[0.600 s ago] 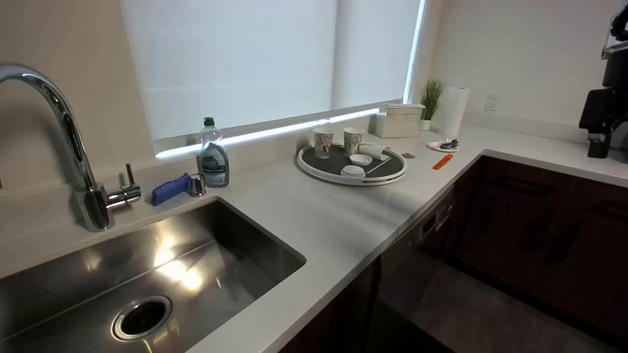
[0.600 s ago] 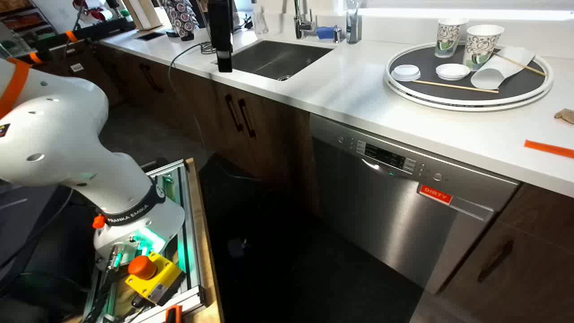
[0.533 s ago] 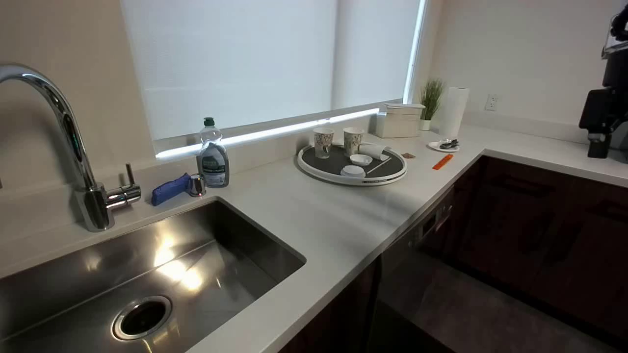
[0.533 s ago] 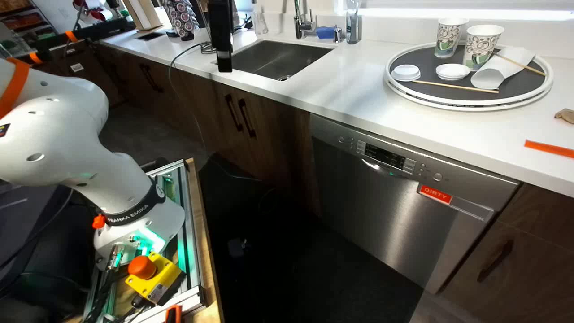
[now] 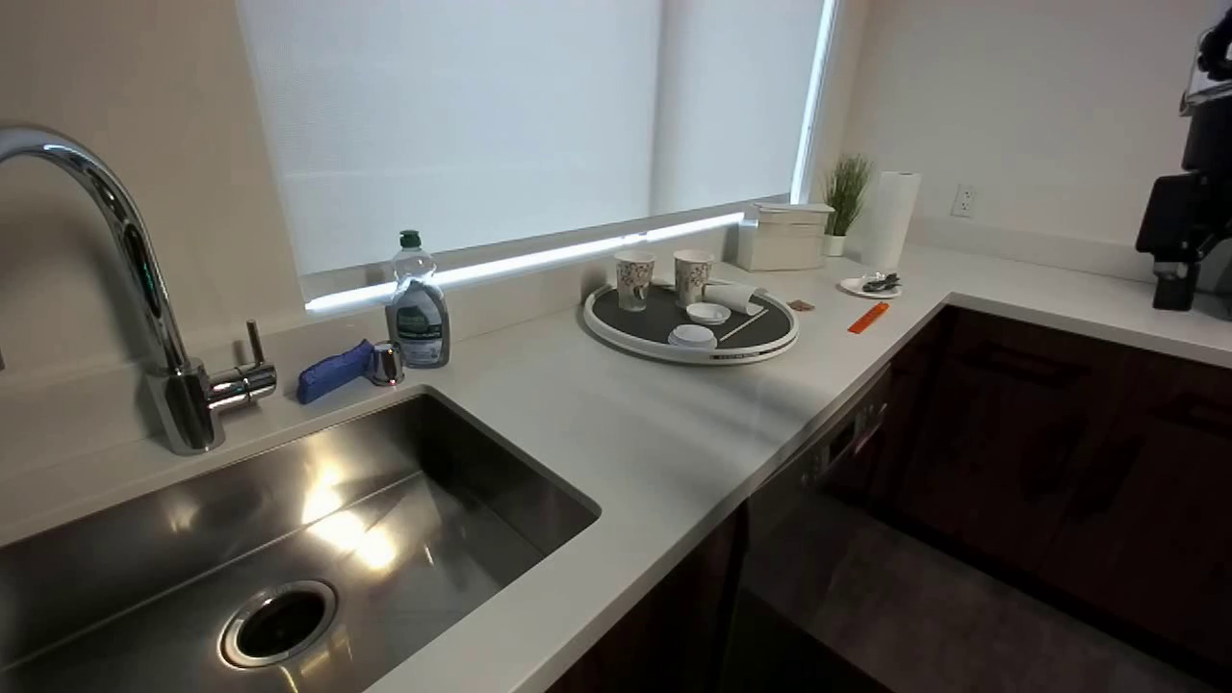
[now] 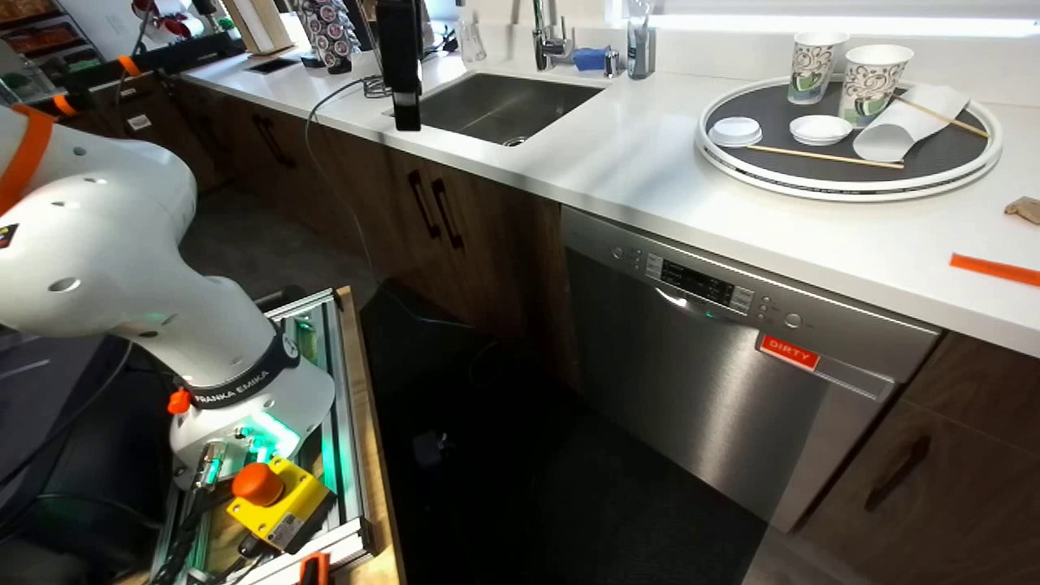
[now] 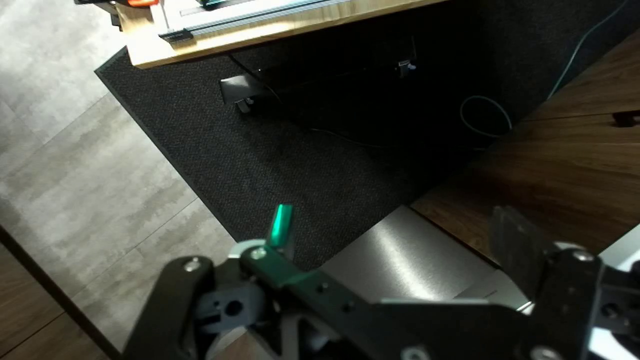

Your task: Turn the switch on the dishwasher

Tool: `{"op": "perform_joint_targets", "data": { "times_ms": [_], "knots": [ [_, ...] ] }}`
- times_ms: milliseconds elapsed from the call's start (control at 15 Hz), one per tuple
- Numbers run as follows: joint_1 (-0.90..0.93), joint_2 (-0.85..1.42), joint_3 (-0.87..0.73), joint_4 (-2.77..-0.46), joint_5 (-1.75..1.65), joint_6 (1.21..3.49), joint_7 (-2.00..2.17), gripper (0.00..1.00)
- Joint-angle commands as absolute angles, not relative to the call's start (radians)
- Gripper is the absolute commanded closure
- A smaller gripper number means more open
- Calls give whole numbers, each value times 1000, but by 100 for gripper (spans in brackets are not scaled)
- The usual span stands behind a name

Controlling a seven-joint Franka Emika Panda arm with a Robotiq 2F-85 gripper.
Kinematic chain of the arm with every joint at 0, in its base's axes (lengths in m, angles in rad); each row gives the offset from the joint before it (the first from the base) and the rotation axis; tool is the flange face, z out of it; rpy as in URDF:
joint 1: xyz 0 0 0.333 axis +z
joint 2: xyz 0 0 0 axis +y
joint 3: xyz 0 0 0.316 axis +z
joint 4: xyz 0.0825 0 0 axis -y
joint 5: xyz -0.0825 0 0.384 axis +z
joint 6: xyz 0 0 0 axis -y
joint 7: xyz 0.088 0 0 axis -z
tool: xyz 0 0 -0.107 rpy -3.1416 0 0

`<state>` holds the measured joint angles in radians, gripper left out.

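Note:
The dishwasher [image 6: 715,390] has a flat brushed-steel front under the counter. Its top control strip holds a dark display [image 6: 697,282], a round button at the left end [image 6: 617,253] and another near the right [image 6: 793,320]. I cannot tell which one is the switch. A red "DIRTY" label [image 6: 788,351] is on its front. In the wrist view, my gripper [image 7: 399,235] is open and empty, fingers wide apart. Part of the dishwasher's front [image 7: 400,260] shows beyond and between them; its buttons are hidden there. A black part at the right edge of an exterior view [image 5: 1189,212] looks like the gripper.
The white counter [image 6: 650,162] overhangs the dishwasher. A round tray [image 6: 849,195] with cups and lids stands on it. An orange strip [image 6: 995,269] lies near the edge. Dark wooden cabinets [image 6: 910,455] flank the dishwasher. The robot's wooden base [image 6: 374,487] stands opposite. A black upright part [image 6: 398,65] hangs before the sink.

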<state>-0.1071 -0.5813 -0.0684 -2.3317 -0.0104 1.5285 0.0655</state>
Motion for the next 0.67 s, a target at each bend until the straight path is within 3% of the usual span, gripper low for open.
{"op": "perform_joint_targets", "data": {
  "times_ms": [0,600],
  "knots": [
    [-106,-580,-70,-2330,-11,1526,66,0],
    [-122,-464,-105,-2545,-5,2034,54,0]
  ]
}}
